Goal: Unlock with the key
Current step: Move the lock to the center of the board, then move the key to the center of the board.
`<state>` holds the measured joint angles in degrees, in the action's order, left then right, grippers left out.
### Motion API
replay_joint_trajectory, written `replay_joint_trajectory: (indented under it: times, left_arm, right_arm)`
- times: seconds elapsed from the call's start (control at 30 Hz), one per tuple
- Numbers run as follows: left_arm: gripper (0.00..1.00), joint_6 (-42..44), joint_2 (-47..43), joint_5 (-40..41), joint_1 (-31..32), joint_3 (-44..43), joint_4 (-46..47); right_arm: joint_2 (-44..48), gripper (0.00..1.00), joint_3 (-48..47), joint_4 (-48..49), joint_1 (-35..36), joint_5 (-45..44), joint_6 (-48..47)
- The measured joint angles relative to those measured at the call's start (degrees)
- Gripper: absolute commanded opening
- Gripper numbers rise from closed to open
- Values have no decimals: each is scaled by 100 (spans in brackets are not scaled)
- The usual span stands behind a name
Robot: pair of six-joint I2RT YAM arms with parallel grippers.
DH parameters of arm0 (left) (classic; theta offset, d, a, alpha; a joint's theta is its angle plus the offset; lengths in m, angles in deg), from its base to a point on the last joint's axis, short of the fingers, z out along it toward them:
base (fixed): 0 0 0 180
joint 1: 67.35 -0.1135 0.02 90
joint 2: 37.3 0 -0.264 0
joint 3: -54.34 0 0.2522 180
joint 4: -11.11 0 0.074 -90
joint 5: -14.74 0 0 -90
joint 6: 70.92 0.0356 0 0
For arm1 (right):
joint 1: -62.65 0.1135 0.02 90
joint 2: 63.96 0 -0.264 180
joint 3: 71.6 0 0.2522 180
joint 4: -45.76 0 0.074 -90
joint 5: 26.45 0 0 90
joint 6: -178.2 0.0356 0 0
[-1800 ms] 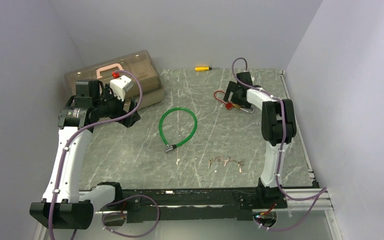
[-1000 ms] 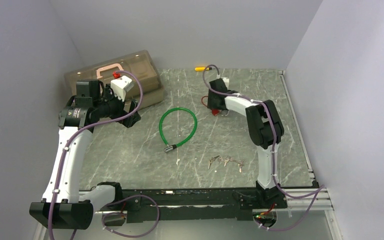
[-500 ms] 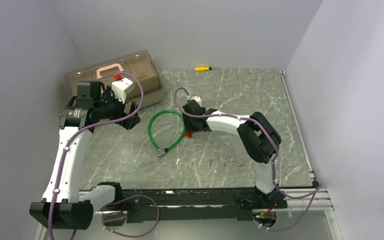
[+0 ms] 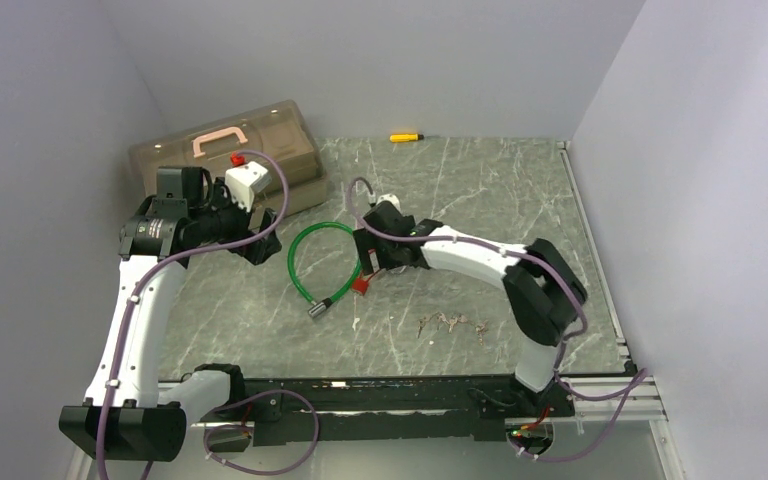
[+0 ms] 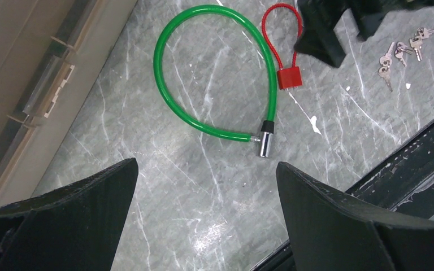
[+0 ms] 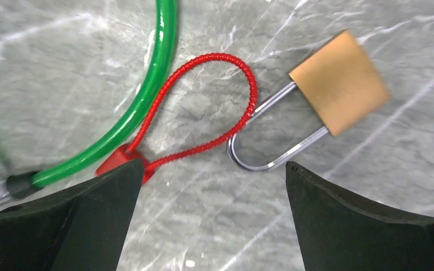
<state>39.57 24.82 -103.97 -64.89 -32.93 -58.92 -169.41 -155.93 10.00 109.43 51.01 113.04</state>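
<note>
A bunch of small keys (image 4: 450,322) (image 5: 398,51) lies near the table's front edge, right of centre. The green cable lock (image 4: 305,250) (image 5: 220,133) (image 6: 147,96) is coiled at the centre. Beside it lies a red cable padlock (image 4: 362,285) (image 5: 289,77) (image 6: 248,90). A brass padlock (image 6: 339,82) has its steel shackle touching the red loop. My right gripper (image 4: 370,262) (image 6: 213,166) hovers open just over these two padlocks, holding nothing. My left gripper (image 4: 260,235) (image 5: 204,166) is open and empty, above the table left of the green cable.
A tan plastic toolbox (image 4: 230,150) with a pink handle sits at the back left, close behind the left arm. A yellow screwdriver (image 4: 406,136) lies at the back edge. The black base rail (image 4: 390,395) runs along the front.
My right arm swung from the back right to the centre with the red padlock, nudging the green cable leftward. Its jaws have opened and let the lock go. The left arm barely moved.
</note>
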Motion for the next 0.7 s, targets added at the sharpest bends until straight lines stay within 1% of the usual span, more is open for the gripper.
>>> replay_joint_trajectory:
  times: [0.13, 0.2, 0.33, 0.4, 0.47, 0.53, 0.57, 0.7]
  left_arm:
    - [99, 59, 0, -11, 20, 0, -155]
    - [99, 109, 0, -20, 39, 0, -225]
    - [99, 144, -2, -46, 103, 0, -299]
    - [99, 157, -2, -44, 160, 7, -323]
    - [99, 197, 0, -39, 243, 28, -343]
    - [99, 243, 24, -33, 348, 55, -382]
    - [99, 258, 39, -28, 391, 59, -415]
    - [99, 280, 136, 15, 568, 118, -455]
  right_arm:
    - [848, 99, 31, -184, -31, 2, -63]
    - [1379, 97, 256, -153, -31, 7, -35]
    - [2402, 92, 1213, -275, 22, 20, 245]
    - [2763, 91, 1725, -470, 57, 15, 446]
    - [3110, 92, 2221, -787, 98, -11, 710]
    - [3491, 97, 2603, -1156, 129, -94, 1012]
    - [3696, 99, 2741, -1342, 138, -127, 1176]
    - [4358, 100, 2966, -1915, 140, -299, 1816]
